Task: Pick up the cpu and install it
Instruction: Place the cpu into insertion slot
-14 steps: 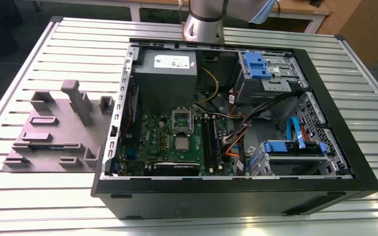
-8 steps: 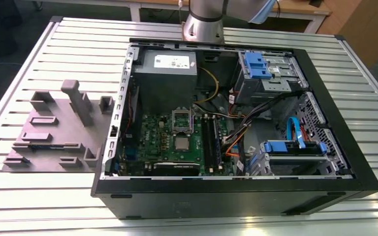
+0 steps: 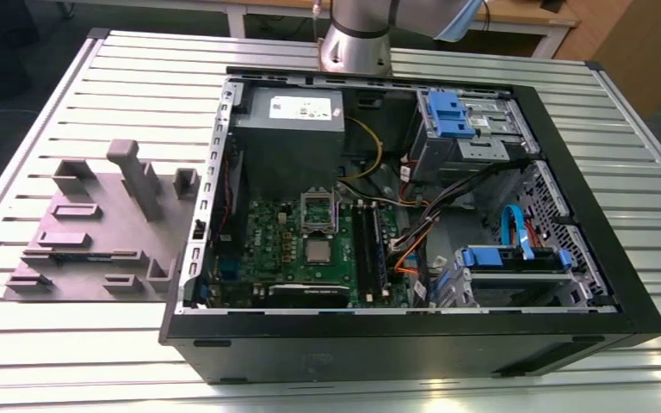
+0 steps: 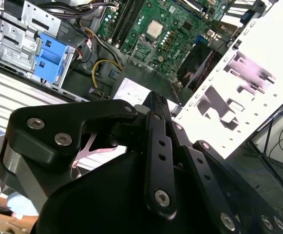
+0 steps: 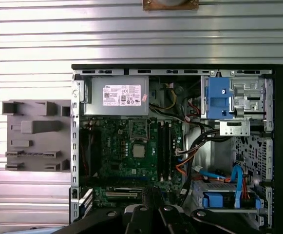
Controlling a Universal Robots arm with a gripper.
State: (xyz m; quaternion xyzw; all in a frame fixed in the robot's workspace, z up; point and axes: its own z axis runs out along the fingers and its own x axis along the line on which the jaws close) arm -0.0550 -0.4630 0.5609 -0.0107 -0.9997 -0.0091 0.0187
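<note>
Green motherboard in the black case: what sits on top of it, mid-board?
A small silvery square cpu lies flat on the green motherboard, beside a metal frame. What lies under the chip is covered.

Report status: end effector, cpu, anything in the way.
End effector shut, empty, high above the open case. Cpu flat on the motherboard, untouched. Nothing over it; cables lie toward the exterior view's right.

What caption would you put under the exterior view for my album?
Open computer case on a slatted table, cpu on its motherboard, grey fixture at the exterior view's left.
</note>
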